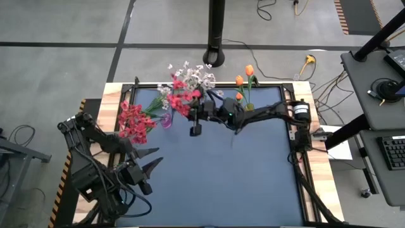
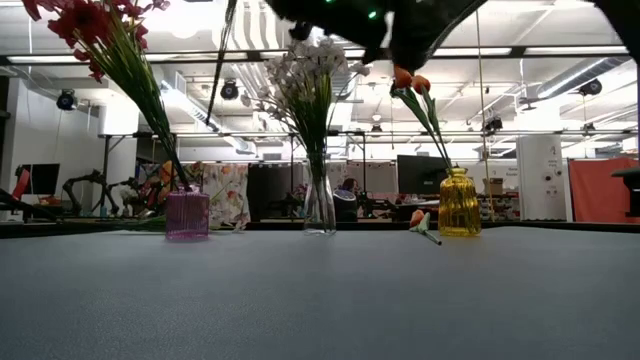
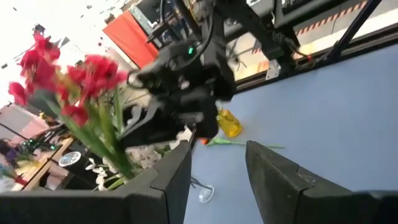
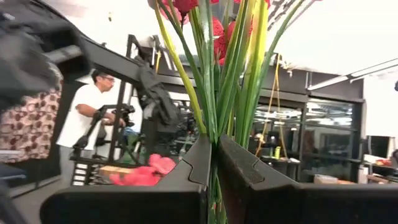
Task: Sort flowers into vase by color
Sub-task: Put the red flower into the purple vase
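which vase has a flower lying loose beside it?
The yellow vase: an orange flower lies on the table at its base. The purple vase has loose white flowers beside it too; the clear vase has none.

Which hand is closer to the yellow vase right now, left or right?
The right. The right hand is at the table's far side, shut on green stems near the middle clear vase, a little way from the yellow vase. The left hand hovers at the near left, much farther off.

A big open robotics lab: bare concrete floor (image 1: 63, 63) with cables (image 1: 316, 88) trailing across it, strip lights (image 2: 560, 50) under a high industrial ceiling, monitors (image 2: 420, 172) on benches behind, other robot arms (image 2: 85, 185) standing about, a person (image 4: 87, 115) working at a rig.
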`<state>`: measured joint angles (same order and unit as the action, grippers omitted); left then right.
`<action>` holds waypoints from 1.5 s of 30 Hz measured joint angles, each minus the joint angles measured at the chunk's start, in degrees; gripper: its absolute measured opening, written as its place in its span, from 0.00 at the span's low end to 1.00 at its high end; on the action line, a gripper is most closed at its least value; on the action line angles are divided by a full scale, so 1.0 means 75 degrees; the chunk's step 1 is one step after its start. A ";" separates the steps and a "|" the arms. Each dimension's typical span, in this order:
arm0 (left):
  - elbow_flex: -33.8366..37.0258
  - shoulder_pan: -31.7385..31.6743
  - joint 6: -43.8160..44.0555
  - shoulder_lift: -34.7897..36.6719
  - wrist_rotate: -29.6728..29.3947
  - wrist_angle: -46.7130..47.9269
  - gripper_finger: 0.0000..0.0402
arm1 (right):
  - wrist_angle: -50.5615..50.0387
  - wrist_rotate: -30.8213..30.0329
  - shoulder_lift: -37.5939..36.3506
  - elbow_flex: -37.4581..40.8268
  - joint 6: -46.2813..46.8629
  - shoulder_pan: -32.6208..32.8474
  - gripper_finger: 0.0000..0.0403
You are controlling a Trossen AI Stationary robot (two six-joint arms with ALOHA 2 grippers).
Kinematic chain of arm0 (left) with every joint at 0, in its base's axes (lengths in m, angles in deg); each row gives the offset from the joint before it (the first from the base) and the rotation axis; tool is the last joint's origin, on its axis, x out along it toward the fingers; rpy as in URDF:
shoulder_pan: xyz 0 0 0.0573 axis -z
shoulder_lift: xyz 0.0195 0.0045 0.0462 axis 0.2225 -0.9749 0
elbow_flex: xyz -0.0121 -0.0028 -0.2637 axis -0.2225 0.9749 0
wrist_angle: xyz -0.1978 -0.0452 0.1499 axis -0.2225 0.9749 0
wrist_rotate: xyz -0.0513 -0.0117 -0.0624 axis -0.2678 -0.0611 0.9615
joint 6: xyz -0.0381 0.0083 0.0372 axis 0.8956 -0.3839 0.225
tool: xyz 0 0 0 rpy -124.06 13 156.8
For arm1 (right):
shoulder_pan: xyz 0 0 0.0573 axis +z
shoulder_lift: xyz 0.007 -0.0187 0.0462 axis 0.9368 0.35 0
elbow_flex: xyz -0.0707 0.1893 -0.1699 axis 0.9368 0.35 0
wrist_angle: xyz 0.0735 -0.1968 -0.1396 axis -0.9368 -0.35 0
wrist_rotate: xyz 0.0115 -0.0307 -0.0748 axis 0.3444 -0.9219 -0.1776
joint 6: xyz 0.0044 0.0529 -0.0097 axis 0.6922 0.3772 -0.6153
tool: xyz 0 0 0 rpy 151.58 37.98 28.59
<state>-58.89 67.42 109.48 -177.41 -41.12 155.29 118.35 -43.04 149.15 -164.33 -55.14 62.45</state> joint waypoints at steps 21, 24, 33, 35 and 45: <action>0.0078 0.0222 0.0320 0.0133 -0.0394 0.0117 0.34 | 0.0736 0.0100 0.1871 -0.1342 -0.0261 -0.0564 0.03; 0.0078 0.0222 0.0319 0.0133 -0.0403 0.0117 0.34 | 0.0715 0.0042 0.2074 -0.1502 -0.0266 -0.0578 0.03; 0.0084 0.0222 0.0374 0.0130 -0.0430 0.0114 0.34 | 0.0556 -0.0111 0.2169 -0.1560 -0.0385 -0.0586 0.03; 0.0084 0.0222 0.0375 0.0131 -0.0474 0.0114 0.34 | 0.0501 -0.0111 0.2169 -0.1560 -0.0382 -0.0586 0.03; 0.0084 0.0219 0.0375 0.0130 -0.0588 0.0114 0.34 | 0.0453 -0.0108 0.2178 -0.1542 -0.0382 -0.0578 0.03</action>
<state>-58.26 69.06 112.29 -176.44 -45.53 156.15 121.75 -43.85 165.48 -175.90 -58.01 58.11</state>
